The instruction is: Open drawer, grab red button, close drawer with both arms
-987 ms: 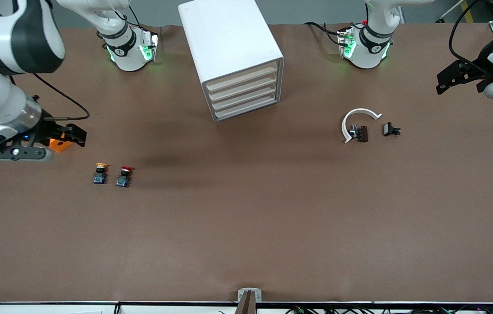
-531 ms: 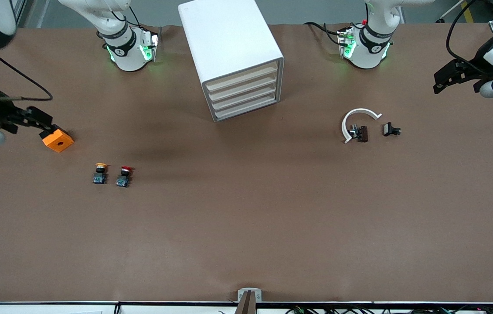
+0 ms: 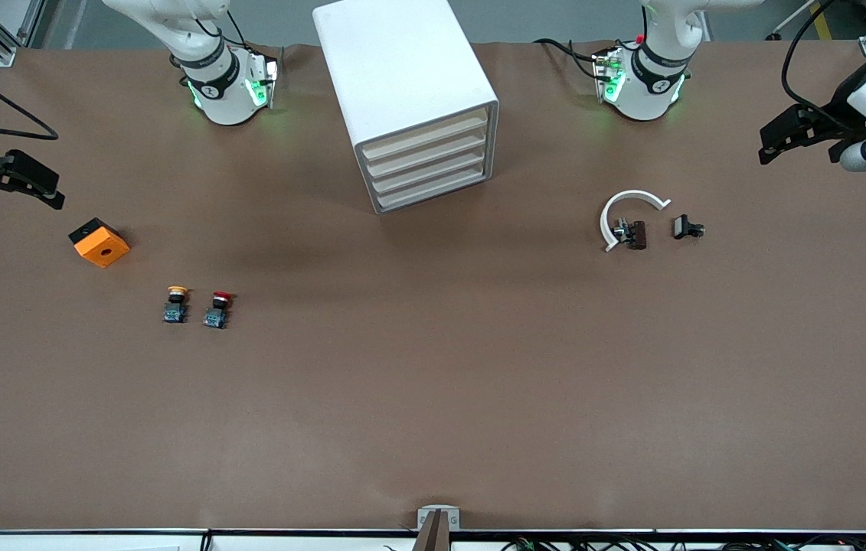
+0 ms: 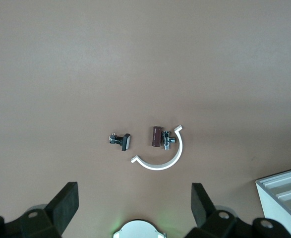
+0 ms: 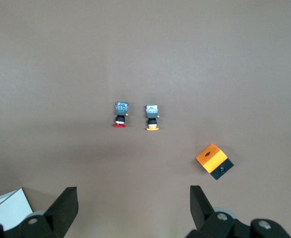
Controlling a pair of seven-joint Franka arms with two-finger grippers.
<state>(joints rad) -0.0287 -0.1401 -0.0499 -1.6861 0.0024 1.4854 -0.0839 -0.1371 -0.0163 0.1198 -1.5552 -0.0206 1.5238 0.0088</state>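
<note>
The right gripper (image 3: 15,182) hangs wide open and empty over the worktop's edge at the right arm's end, well apart from the red button (image 3: 217,309), which lies nearer the front camera beside a yellow button (image 3: 175,304). The left gripper (image 3: 796,135) waits open and empty over the left arm's edge. All the cabinet's (image 3: 402,84) drawers (image 3: 429,157) are shut.

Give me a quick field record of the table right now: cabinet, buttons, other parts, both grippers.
cabinet: white cabinet between the arm bases, all four drawers shut
target drawer: the drawer not yet pulled out
red button: the button on the table, untouched, beside the yellow button
orange block: orange block on the table toward the right arm's end
small parts: white curved piece, brown part and black part toward the left arm's end
left gripper: left gripper open, empty, at the table's edge
right gripper: right gripper open, empty, near the orange block
</note>
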